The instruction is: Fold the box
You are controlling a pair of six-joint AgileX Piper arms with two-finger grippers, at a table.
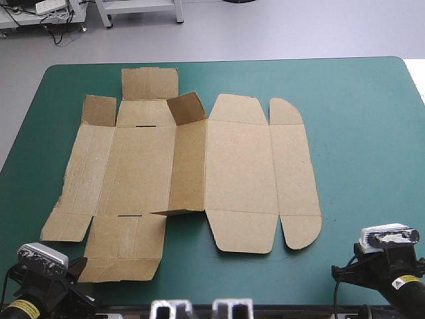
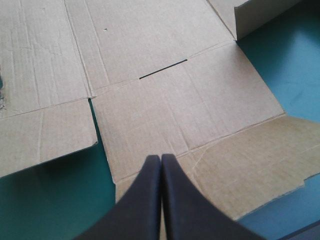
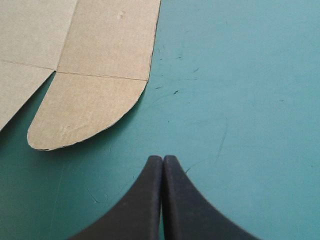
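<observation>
box (image 1: 226,166) lying mostly flat mid-worktop (image 1: 358,133), one inner wall standing up | my left gripper (image 2: 161,159) hovering pressed together over its near-left flap | my right gripper (image 3: 163,159) hanging pressed together over bare teal-green cover, beside the rounded near-right flap

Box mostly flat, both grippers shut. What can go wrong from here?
The left gripper is shut over the near flap of the box; pushing down could slide the loose sheet.
One middle panel stands partly raised, unheld; it may flop back.
The right gripper, shut over bare cover beside the rounded flap, might miss its edge.
</observation>
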